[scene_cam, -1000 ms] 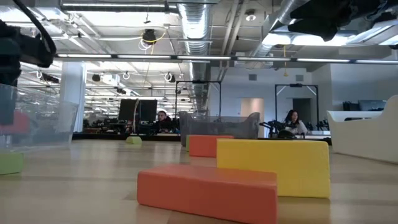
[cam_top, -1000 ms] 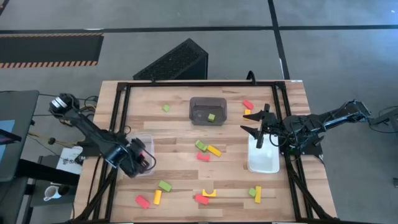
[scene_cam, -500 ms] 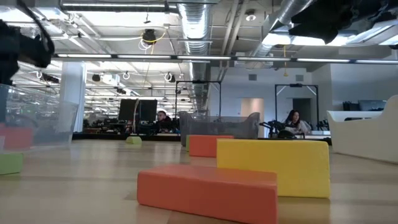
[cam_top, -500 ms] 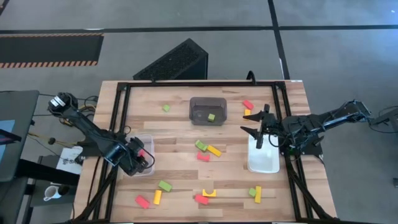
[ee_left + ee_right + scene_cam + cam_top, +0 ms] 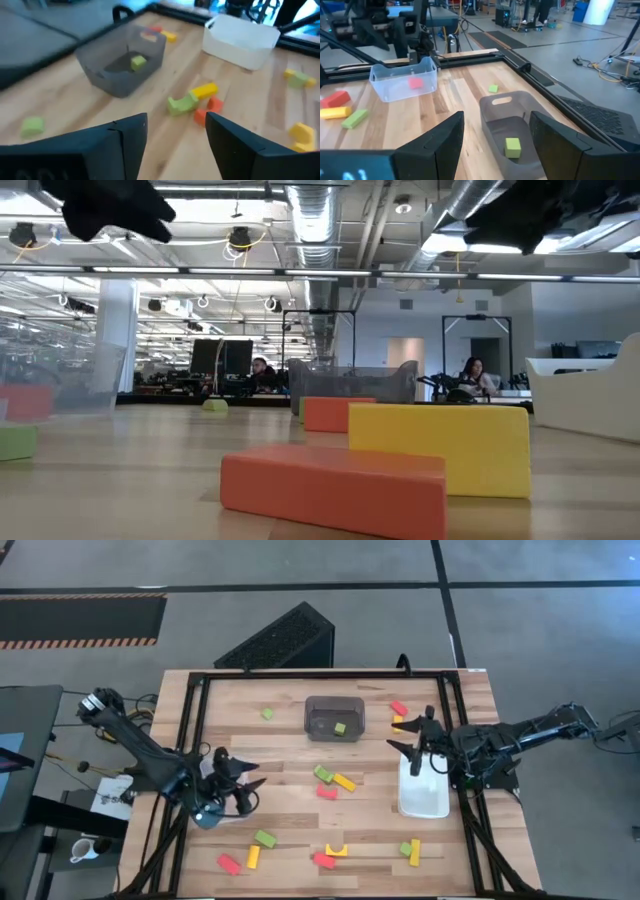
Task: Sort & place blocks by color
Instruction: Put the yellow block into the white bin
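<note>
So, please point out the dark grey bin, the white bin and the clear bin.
dark grey bin point(image 5: 334, 703): high view, far rim.
white bin point(image 5: 424, 807): high view, bare floor near its front end.
clear bin point(image 5: 402, 81): right wrist view, front wall.

- Left arm point(image 5: 140, 752): slender black links joined by rounded joint housings; a round grey-and-black base joint sits at the table's edge.
- Left gripper point(image 5: 243, 783): two dark, flat, tapered fingers point(image 5: 235, 145) with angular edges.
- Right arm point(image 5: 520, 732): same black segmented build, a thin cable running alongside.
- Right gripper point(image 5: 408, 736): matching dark wedge-shaped fingers point(image 5: 565, 142).
</note>
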